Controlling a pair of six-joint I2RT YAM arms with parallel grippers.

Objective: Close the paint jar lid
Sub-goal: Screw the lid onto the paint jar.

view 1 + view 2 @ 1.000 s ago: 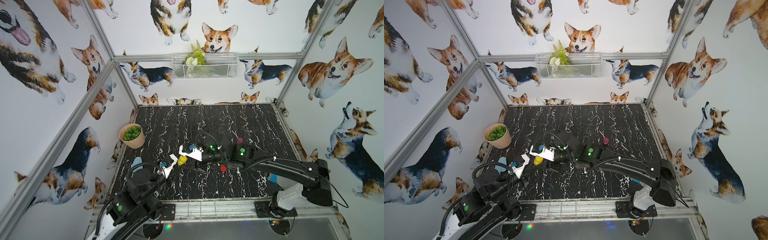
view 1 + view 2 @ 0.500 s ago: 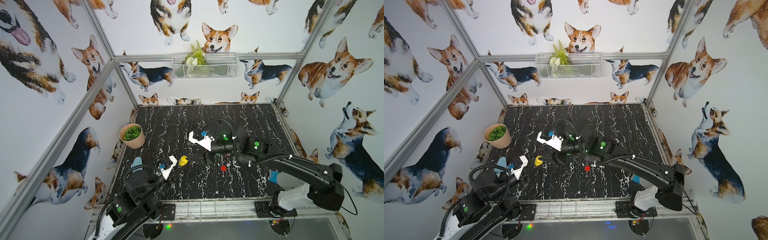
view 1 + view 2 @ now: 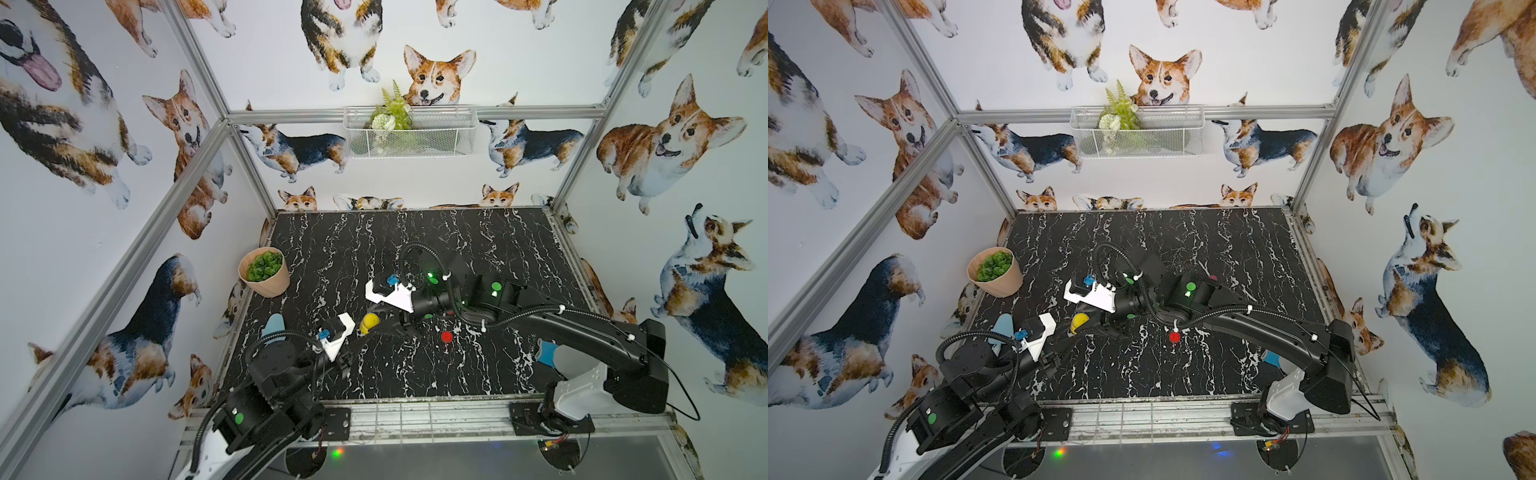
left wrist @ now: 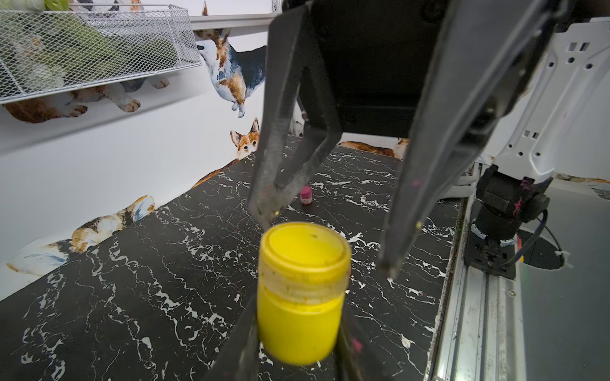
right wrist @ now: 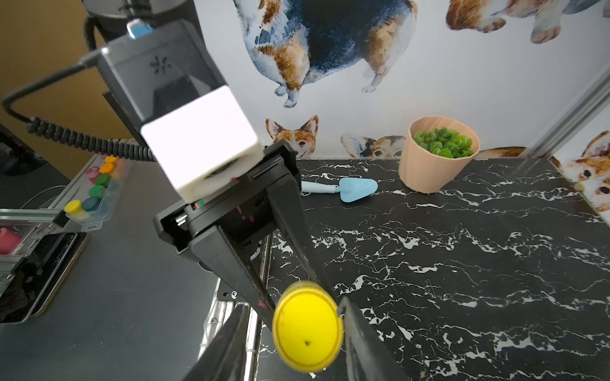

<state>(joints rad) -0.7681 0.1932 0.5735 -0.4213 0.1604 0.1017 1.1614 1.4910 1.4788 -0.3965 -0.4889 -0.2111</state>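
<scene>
While my left gripper (image 4: pixel 297 343) is clamped on the body of the yellow paint jar (image 4: pixel 297 316), low in the centre of the left wrist view, the yellow lid (image 4: pixel 305 245) sits on top of the jar. My right gripper (image 4: pixel 326 240) hangs over it from the upper part of that frame, jaws partly apart and straddling the lid. One finger (image 4: pixel 269 194) has its tip right at the lid's far rim, and the other stands clear of the lid, with the black marble table (image 4: pixel 132 297) showing in the gap. In the right wrist view the lid (image 5: pixel 307 333) faces the camera at the bottom centre, between those same two fingers. In both top views the jar (image 3: pixel 369 323) (image 3: pixel 1079 323) is left of centre in the lower half, where my two arms meet. A small pink jar (image 4: pixel 306 195) stands well behind it. The plant pot (image 3: pixel 264 277) is at the table's left edge, with a blue trowel (image 5: pixel 346 189) near it.
</scene>
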